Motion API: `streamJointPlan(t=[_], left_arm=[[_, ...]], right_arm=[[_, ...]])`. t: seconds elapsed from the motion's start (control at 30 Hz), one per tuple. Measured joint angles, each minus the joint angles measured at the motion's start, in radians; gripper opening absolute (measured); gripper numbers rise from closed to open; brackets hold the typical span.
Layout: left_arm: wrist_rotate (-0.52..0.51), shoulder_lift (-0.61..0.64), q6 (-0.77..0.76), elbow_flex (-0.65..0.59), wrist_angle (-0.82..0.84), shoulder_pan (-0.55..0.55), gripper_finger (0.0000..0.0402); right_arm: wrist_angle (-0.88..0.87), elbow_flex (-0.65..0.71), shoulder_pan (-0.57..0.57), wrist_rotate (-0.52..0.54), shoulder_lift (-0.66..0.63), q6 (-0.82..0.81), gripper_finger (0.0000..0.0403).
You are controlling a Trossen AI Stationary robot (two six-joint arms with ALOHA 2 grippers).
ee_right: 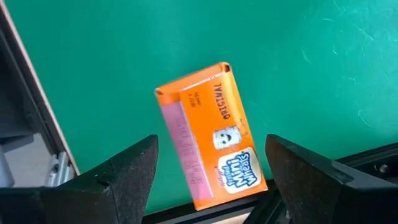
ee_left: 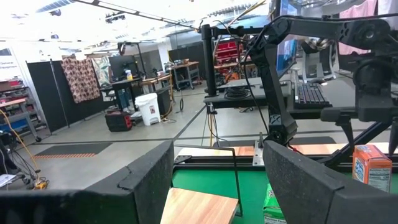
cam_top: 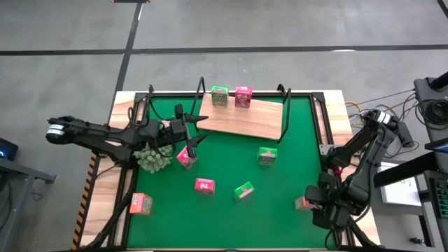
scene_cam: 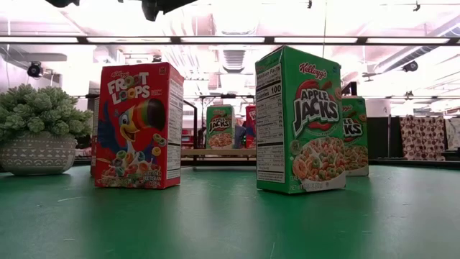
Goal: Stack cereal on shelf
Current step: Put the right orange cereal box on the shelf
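Note:
The shelf is a light wooden board with black wire uprights, lying at the mat's far side. A green pack and a pink-red pack stand on its far edge. My left gripper hovers open at the shelf's left end, and the board shows between its fingers. My right gripper is open at the table's near right corner, pointing down. An orange pack stands upright on the mat between its fingers, untouched. This orange pack sits beside the table frame.
Loose on the mat are two pink-red packs, two green packs and two orange packs. A spiky grey-green plant sits under the left arm. The black table frame runs close by the right gripper.

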State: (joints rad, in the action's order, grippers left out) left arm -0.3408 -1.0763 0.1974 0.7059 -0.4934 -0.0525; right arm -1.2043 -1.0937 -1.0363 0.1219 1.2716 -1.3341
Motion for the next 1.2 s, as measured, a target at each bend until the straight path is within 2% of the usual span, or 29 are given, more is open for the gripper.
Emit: streamJointPlan(t=[0.3,0.63,1.2], left_arm=[[0.000,0.000,-0.004,0.000,0.000,0.000,0.0231],[0.000,0.000,-0.009,0.000,0.004,0.000,0.0231],[0.000,0.000,-0.027,-0.002,0.033,-0.001,0.0231]], right_arm=[[0.013,0.031,0.000,0.000,0.000,0.027,0.0282],[0.096,0.086,0.000,0.000,0.000,0.026,0.0242],[0.096,0.086,0.001,0.002,0.000,0.015,0.0184]])
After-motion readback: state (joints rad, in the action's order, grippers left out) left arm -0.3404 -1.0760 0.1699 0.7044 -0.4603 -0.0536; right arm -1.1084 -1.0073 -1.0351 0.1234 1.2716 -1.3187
